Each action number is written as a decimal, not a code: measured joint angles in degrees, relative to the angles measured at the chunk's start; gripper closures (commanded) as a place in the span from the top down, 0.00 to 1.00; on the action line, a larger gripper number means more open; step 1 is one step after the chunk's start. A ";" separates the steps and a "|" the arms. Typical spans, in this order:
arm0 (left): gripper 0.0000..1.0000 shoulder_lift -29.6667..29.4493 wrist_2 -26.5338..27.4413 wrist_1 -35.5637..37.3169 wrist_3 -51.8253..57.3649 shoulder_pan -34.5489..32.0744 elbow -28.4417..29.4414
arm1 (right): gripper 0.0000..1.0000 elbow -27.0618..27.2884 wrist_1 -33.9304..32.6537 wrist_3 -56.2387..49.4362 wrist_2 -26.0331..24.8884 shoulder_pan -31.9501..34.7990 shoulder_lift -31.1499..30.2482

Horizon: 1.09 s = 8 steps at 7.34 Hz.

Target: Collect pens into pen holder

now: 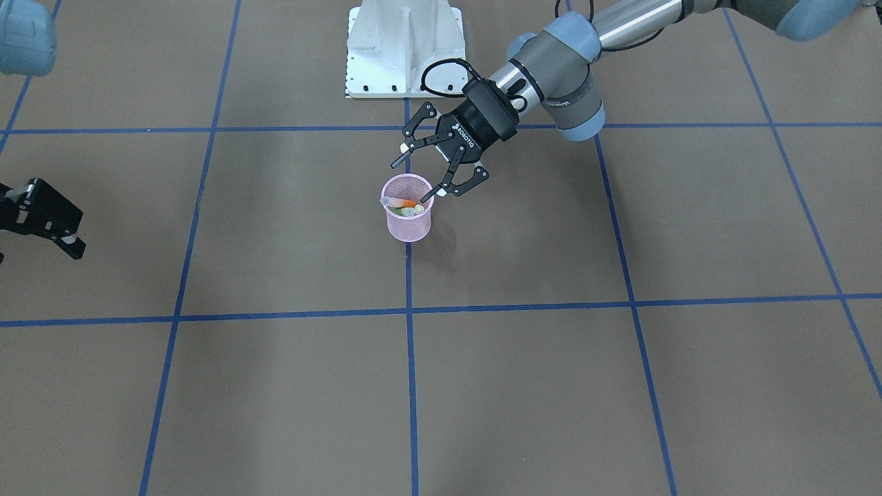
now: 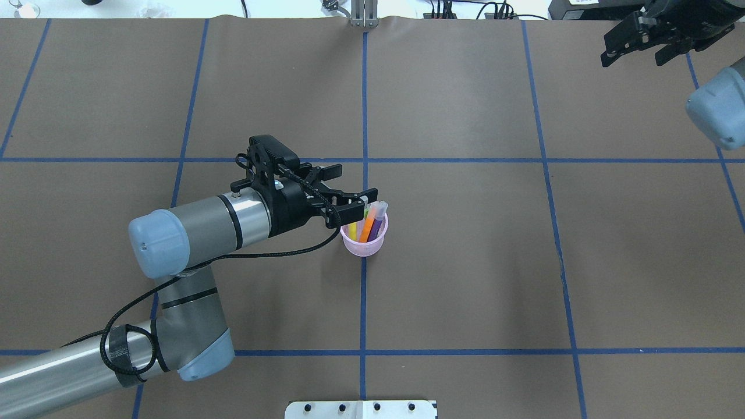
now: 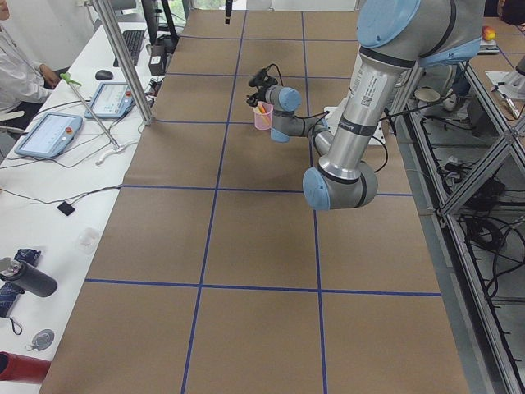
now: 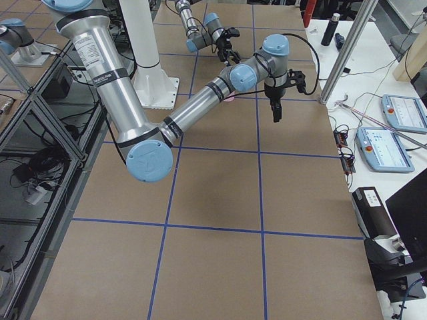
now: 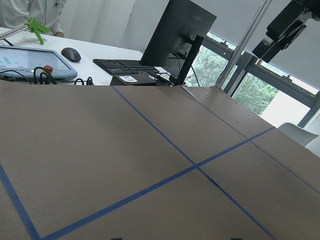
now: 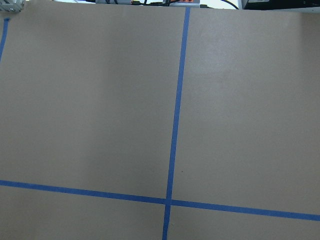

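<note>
The pink mesh pen holder [image 2: 364,245] stands upright on the brown worktop [image 2: 477,273], on a blue tape line near the middle. Four pens are in it: orange [image 2: 366,228], purple [image 2: 378,223], yellow [image 2: 353,228] and green [image 2: 367,213]. All lean the same way, with their pale caps poking above the rim. No pen lies loose on the worktop in any view, so the collecting looks finished.

The left end effector [image 1: 409,182] hangs above the holder's rim, released and holding nothing, with both fingers well above the caps. Its place above the holder is the main hazard. A sideways or low retreat could hook a cap or the rolled rim. The cup looks light and top-heavy with the leaning pens, so a nudge could tip it and spill them. Lifting straight up first seems safer.

The right end effector [image 2: 637,43] is well apart above the worktop, also spread and holding nothing, and poses little risk.
</note>
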 measured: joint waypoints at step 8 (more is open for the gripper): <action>0.99 19.26 -38.65 33.70 23.92 -33.26 -3.06 | 1.00 -7.90 0.18 -33.12 2.94 16.15 -13.90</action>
